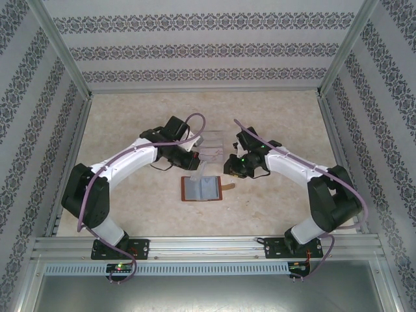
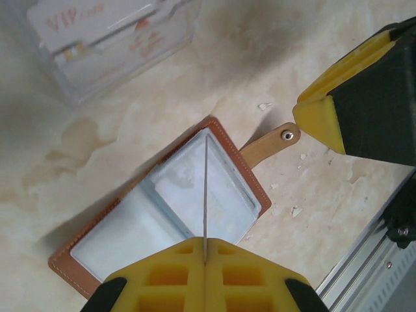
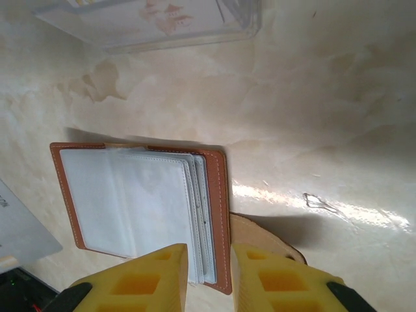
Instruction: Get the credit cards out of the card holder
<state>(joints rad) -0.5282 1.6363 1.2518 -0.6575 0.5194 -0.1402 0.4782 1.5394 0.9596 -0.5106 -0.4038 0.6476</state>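
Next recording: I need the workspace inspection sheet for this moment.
Surface: beige marbled table, faint stains, small white flecks.
Job's things: card holder lying open and flat, strap tab out to one side; one card held edge-on above it.
Clutter: clear box with printed cards inside.
Tools: left tool shut on the card; right tool slightly open over the holder's strap edge, no grip seen.
Cables: purple cables run along both arms, off the holder.
Surroundings: patterned walls, aluminium frame.
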